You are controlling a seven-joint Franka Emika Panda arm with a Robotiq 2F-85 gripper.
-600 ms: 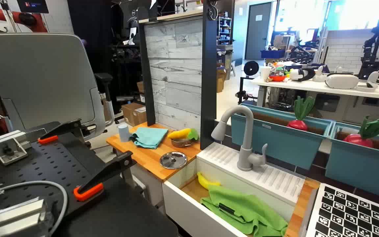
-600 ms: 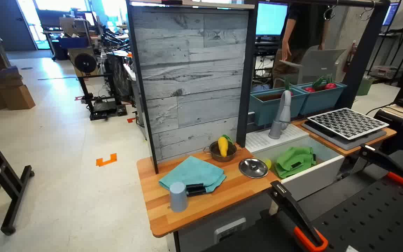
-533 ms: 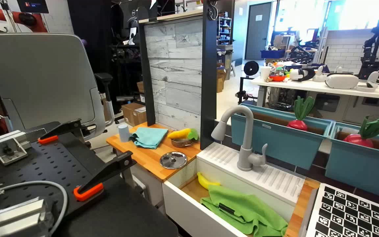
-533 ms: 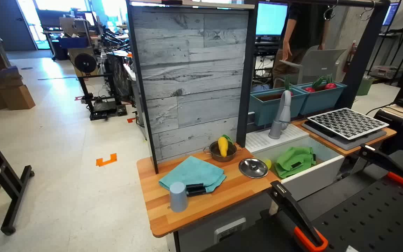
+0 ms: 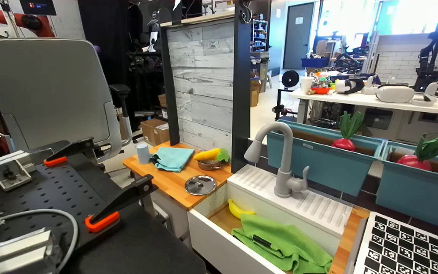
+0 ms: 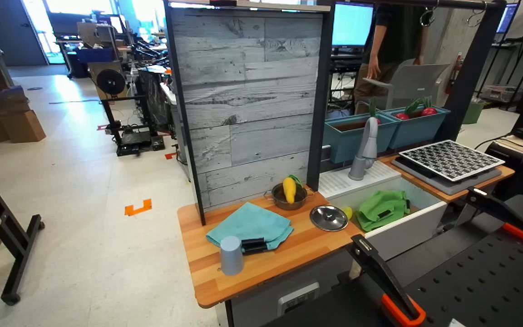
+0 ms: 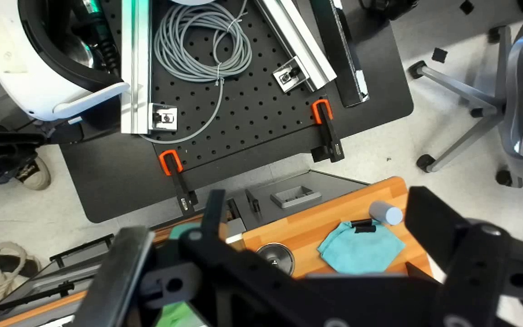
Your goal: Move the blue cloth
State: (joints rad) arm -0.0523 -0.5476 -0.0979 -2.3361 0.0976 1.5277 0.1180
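In the wrist view the claw (image 7: 318,196) was released, its two fingers (image 7: 429,222) spread wide. Well apart from it, one blue cloth (image 7: 363,250) lay on the wooden counter (image 6: 288,255), just beside one cup (image 6: 231,256); one lid (image 6: 328,218) and one pot (image 5: 208,166) bearing one yellow vegetable (image 6: 289,190) were there too. One green cloth (image 5: 283,239) and one banana (image 5: 240,209) lay in the sink (image 5: 219,245); past them stood one tap (image 5: 286,165) and two planters (image 5: 318,163). The blue cloth was turquoise, folded, its layers out of line, two black strips (image 6: 253,249) at one edge.

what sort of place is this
Probably a robotics lab set up kitchen-style: a gray faucet, a checkered calibration-type board, and what look like VR headsets in the background.
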